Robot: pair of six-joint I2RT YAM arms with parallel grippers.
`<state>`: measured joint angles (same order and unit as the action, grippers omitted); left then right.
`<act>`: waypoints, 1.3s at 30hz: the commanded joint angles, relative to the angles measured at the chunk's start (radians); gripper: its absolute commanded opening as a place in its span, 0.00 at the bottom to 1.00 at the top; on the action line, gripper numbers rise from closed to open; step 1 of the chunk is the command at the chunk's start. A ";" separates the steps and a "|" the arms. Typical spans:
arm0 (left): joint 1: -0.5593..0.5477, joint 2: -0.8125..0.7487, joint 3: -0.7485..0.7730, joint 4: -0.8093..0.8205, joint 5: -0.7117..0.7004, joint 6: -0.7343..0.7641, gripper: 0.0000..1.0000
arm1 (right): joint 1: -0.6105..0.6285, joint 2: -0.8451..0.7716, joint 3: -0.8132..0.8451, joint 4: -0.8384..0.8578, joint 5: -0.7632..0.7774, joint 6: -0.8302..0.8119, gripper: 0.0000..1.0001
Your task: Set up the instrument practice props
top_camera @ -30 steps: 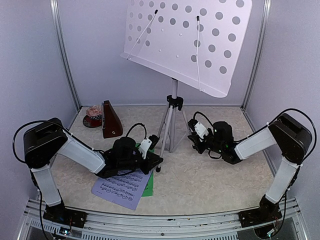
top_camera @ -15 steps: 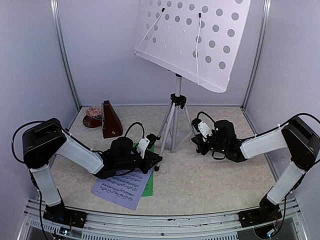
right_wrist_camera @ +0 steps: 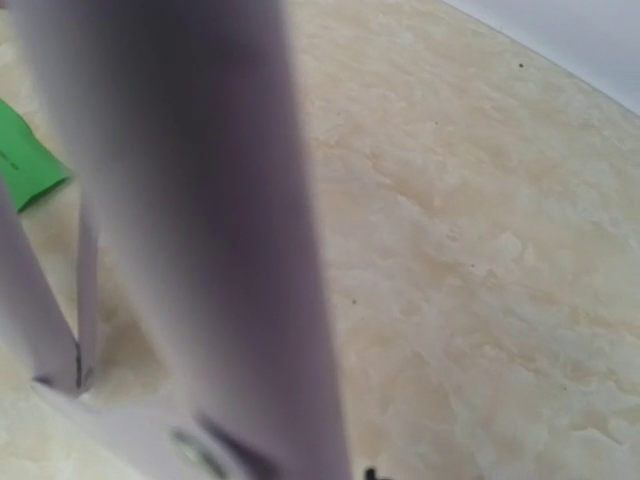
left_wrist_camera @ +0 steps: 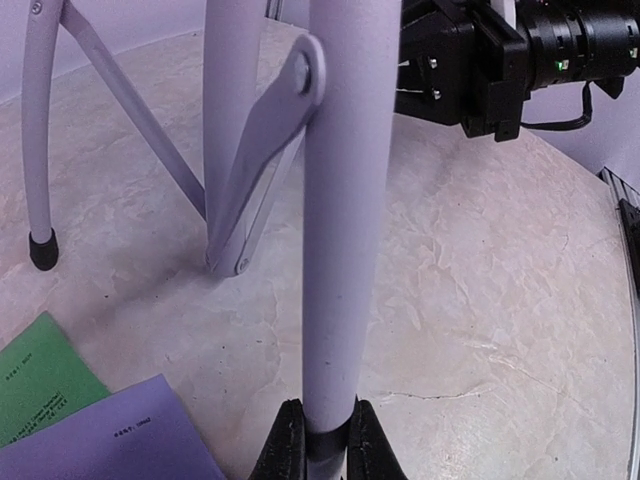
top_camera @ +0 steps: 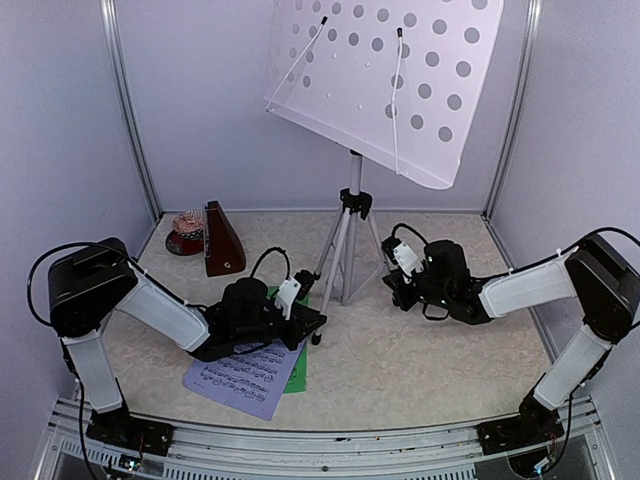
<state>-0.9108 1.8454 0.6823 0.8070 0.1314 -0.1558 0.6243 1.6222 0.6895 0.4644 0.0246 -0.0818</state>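
Standing upright at mid-table, the stand has its tripod between the two claws and its desk high above, tilted against the back wall.

Left claw: clenched on the stand's near-left leg, low down, just above the foot. The left wrist view confirms it: both fingers press the tube from either side.

Right claw: positioned at the stand's right leg, low, on the side away from the left claw. Its wrist view is filled by a blurred tube running through the middle, very close. The fingers do not show, so a grasp cannot be confirmed.

Lavender sheet: flat on the table, near edge, partly under the left arm. Green sheet: beneath it, showing along its right side. Both lie just beside the left claw.

Metronome: upright at back left, well apart from both claws.
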 commanded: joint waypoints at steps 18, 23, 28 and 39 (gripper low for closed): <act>-0.053 0.085 0.059 -0.085 -0.063 -0.071 0.00 | -0.001 0.091 0.128 -0.122 0.110 -0.275 0.00; -0.057 0.100 0.093 -0.111 -0.076 -0.066 0.00 | -0.029 0.137 0.155 -0.110 0.107 -0.317 0.00; -0.067 0.103 0.124 -0.137 -0.094 -0.058 0.00 | -0.056 0.188 0.198 -0.120 0.118 -0.369 0.00; -0.073 0.162 0.234 -0.184 -0.111 -0.072 0.00 | -0.139 0.297 0.271 -0.116 0.134 -0.458 0.00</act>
<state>-0.9672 1.9713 0.8883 0.7101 0.0101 -0.2352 0.5652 1.8236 0.9707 0.4908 0.0189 -0.5018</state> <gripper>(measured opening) 0.100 0.114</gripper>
